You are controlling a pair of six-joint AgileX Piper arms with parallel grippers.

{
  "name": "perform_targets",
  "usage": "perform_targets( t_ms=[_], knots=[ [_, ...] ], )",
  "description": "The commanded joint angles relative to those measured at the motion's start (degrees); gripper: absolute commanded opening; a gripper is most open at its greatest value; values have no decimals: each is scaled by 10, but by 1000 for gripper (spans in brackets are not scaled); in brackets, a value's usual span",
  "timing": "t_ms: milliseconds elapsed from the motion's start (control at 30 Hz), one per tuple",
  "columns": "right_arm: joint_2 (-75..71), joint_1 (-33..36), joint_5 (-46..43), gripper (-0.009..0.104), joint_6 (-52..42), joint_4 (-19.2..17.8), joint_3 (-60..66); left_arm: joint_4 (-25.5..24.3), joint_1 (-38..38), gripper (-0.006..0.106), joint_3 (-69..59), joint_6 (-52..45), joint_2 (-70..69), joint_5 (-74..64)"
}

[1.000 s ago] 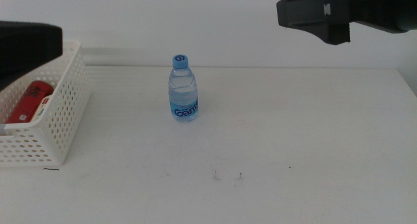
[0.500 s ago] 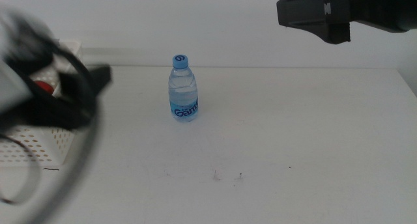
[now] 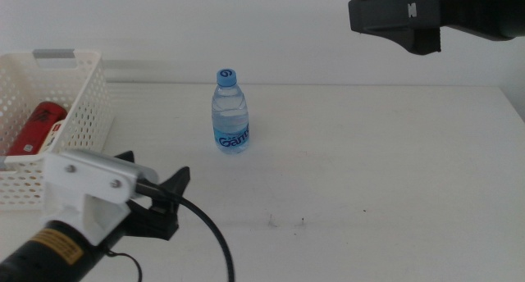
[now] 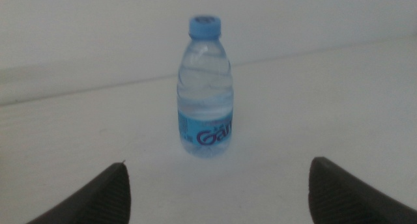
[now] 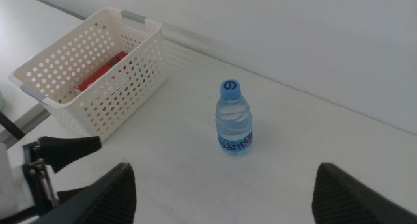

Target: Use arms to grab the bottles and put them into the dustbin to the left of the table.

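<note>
- Right now I have the clear plastic water bottle with the blue cap and blue label [image 3: 231,111] standing upright on the plain white surface [image 3: 369,167], well apart from the white perforated plastic basket [image 3: 78,130] at the left edge.
- The slim red can [image 3: 34,127] lies inside that basket.
- My left pincer [image 4: 218,191] is low over the surface and aimed straight at the bottle, jaws spread wide with nothing between them; the bottle sits centred in the gap but some way ahead.
- My right pincer [image 5: 225,191] hangs high above the far right side, also wide open and empty, looking down on the whole scene.
- I judge the bottle full, so moderately heavy; thin plastic walls will give under a hard squeeze, and the smooth sides could slip.
- I would take it around the labelled band, where the body is straight, rather than the tapering shoulder or the cap.
</note>
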State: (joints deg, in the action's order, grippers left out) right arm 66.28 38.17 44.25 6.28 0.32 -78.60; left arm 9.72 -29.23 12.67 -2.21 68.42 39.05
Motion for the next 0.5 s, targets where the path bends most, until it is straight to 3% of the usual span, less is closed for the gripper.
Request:
perform_targets(
  t_ms=[0,133,467],
  knots=[
    [-2,0,-7,83,-1,-3,-2,-14,-5,94,0,1,34,50],
    [-2,0,-7,83,-1,-3,-2,-3,-5,94,4,-3,96,157],
    [-2,0,-7,83,-1,-3,-2,13,-4,94,103,8,259,160]
  ],
)
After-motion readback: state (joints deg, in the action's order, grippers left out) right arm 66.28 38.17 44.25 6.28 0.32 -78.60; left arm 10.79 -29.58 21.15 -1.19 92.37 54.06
